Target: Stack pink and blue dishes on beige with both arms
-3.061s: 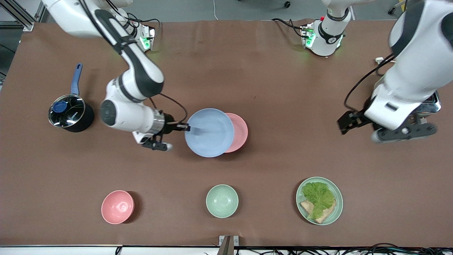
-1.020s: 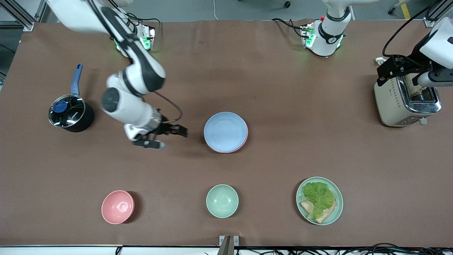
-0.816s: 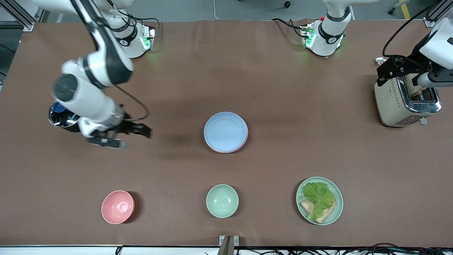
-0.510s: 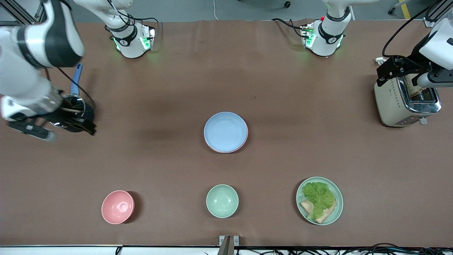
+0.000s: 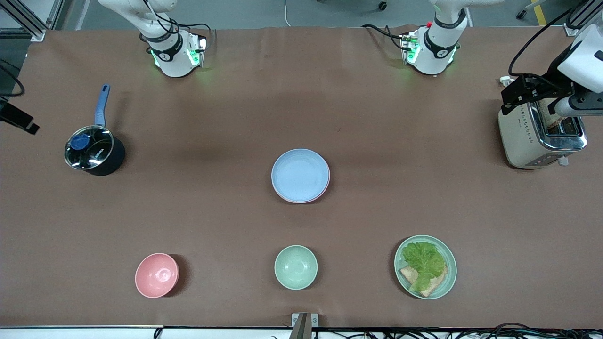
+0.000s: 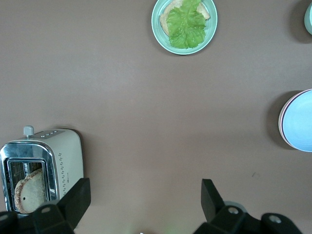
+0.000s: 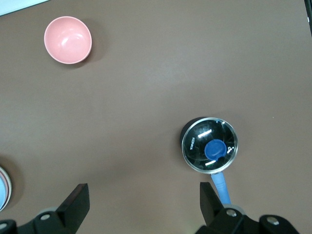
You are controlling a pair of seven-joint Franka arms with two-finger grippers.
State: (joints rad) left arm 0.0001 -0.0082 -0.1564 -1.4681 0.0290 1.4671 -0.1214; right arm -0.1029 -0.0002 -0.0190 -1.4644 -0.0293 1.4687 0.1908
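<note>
The light blue plate (image 5: 300,174) lies on top of a stack at the table's middle. A thin rim of the pink plate (image 5: 323,191) shows under it. The beige plate is hidden; none of it shows below the two. The left wrist view catches the blue plate (image 6: 300,122) with the pink plate's rim (image 6: 281,119). My left gripper (image 5: 518,94) hangs open and empty above the toaster, its jaws wide apart (image 6: 145,200). My right gripper (image 5: 19,120) is high at the right arm's end of the table, open and empty (image 7: 144,200), near the saucepan.
A toaster (image 5: 541,136) with bread stands at the left arm's end. A lidded saucepan (image 5: 94,153) sits at the right arm's end. Nearest the front camera are a pink bowl (image 5: 157,275), a mint bowl (image 5: 296,267) and a green plate (image 5: 453,268) of lettuce and bread.
My right gripper let the blue plate down onto the pink one, then drew back past the saucepan to the table's end. My left arm pulled back over the toaster and has stayed there.
</note>
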